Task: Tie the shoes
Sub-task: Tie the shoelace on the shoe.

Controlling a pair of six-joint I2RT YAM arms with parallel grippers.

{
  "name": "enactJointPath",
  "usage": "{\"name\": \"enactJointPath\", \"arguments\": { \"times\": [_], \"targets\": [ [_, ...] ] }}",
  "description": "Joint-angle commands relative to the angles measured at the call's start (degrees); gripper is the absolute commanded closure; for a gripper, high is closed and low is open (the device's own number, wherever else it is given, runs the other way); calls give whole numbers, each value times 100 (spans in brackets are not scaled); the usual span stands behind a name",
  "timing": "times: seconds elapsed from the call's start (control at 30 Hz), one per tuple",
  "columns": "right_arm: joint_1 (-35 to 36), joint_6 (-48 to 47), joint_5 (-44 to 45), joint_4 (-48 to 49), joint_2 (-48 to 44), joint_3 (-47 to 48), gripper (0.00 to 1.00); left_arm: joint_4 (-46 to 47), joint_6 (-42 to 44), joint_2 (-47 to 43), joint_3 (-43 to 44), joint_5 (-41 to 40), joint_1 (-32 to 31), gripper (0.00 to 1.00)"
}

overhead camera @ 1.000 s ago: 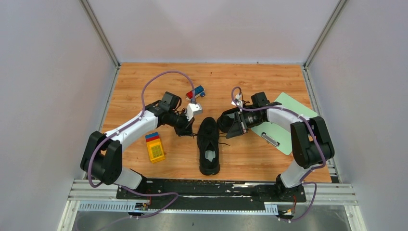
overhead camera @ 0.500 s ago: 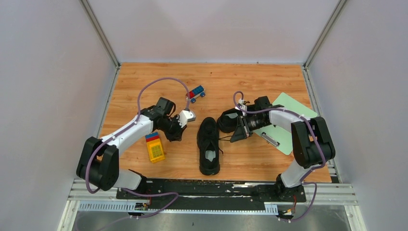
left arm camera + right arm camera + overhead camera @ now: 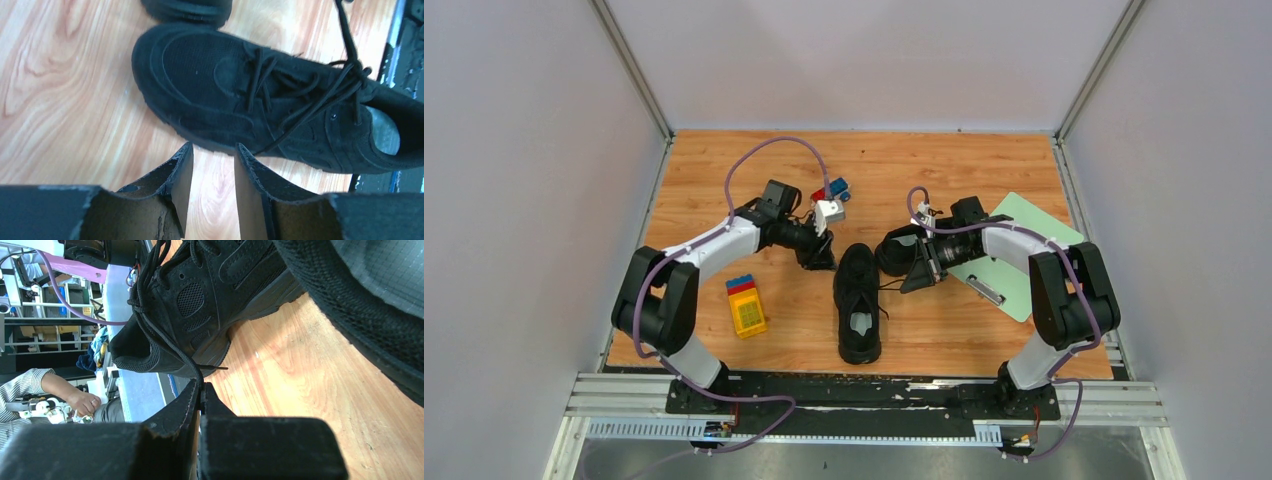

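- The laced shoe point(image 3: 859, 305) lies mid-table point(image 3: 984, 340), heel toward the near edge and toe toward the far edge. The other shoe point(image 3: 896, 252) sits just right of its toe, partly under the right arm.
- So the right gripper point(image 3: 201, 386) is pinched tight on a lace point(image 3: 167, 345) running off that shoe's eyelets.
- Meanwhile the left gripper point(image 3: 214, 150) has its jaws apart with nothing in them, just beside the toe's left side.
- My guess: left has to grab the other lace end next. I'd go in over the tongue, pick one loose strand rather than the crossed bunch, and close fully before pulling.
- I'd hold the right side's tension steady and not yank, or the shoe probably slides on the wood.
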Motion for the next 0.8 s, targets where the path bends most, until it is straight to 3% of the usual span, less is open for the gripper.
{"name": "enactJointPath", "arguments": {
  "times": [0.0,0.1,0.5,0.77],
  "targets": [
    [22,-137,-187,35,-2,170,100,412,162,152,339,1137,23,56],
    [24,-146,-211,30,-20,161,100,229,438,147,365,1468,-37,57],
    [28,-146,-226,11,-35,197,100,-810,1979,453,766,1214,-450,58],
    [31,-155,-224,11,-50,201,100,-1010,2169,524,793,1141,-583,64]
  ]
}}
